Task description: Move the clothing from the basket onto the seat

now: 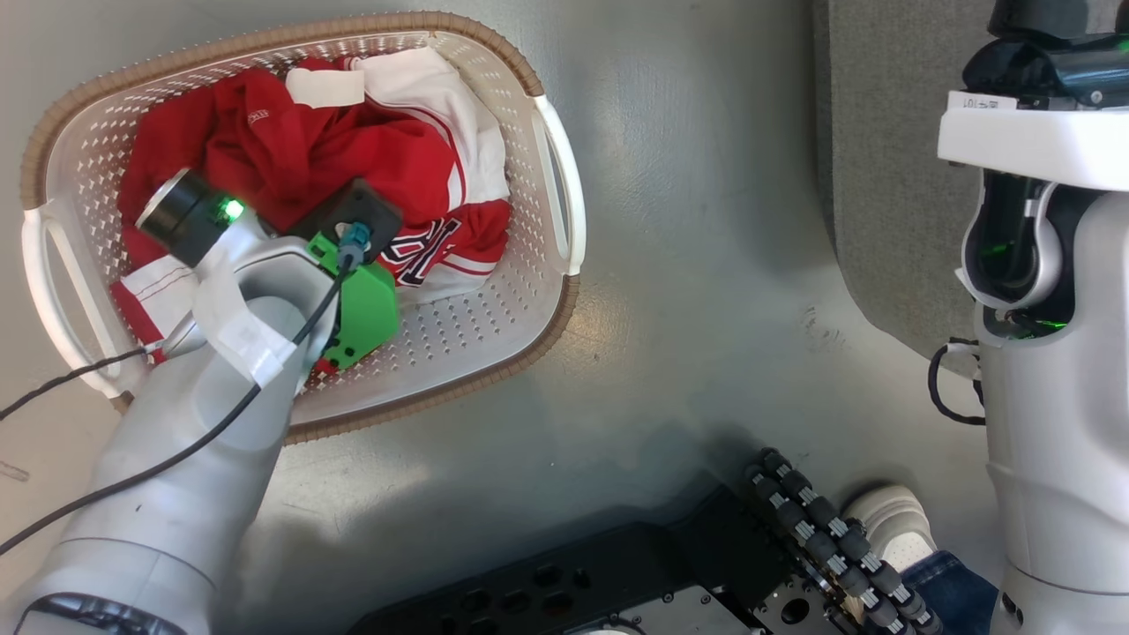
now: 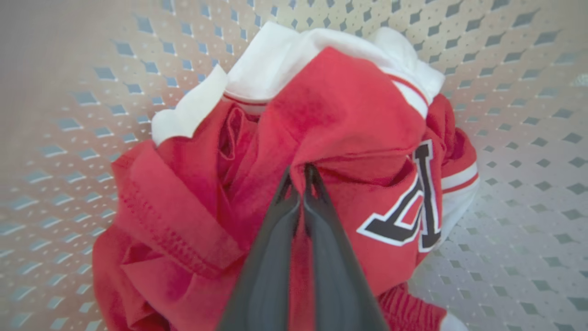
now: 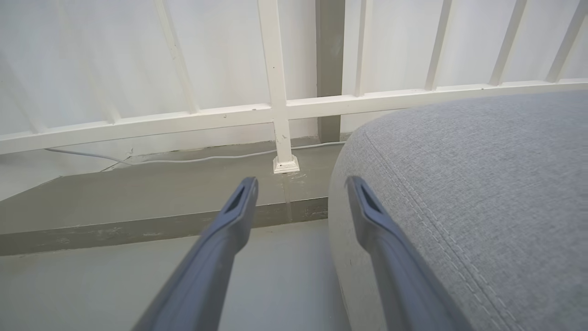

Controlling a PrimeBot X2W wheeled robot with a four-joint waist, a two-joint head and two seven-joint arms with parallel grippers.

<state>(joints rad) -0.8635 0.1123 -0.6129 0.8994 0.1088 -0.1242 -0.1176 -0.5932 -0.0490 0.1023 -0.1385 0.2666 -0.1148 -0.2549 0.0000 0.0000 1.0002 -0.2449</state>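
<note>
The clothing (image 1: 353,150), a crumpled heap of red and white jerseys with black lettering, lies in the cream perforated basket (image 1: 494,344) on the floor at the upper left. My left arm reaches down into the basket, its green wrist (image 1: 362,304) over the heap. In the left wrist view my left gripper (image 2: 298,172) is shut, pinching a fold of the red clothing (image 2: 349,119) in the middle of the heap. My right gripper (image 3: 301,188) stands open and empty beside the rounded edge of the grey seat (image 3: 482,184). The seat (image 1: 882,176) also shows at the upper right of the head view.
A person's pale shoe (image 1: 891,520) and jeans cuff stand by my black base (image 1: 573,582). My right arm (image 1: 1050,353) rises at the right edge. Beyond the right gripper are a raised grey ledge (image 3: 161,202) and a white railing (image 3: 280,92).
</note>
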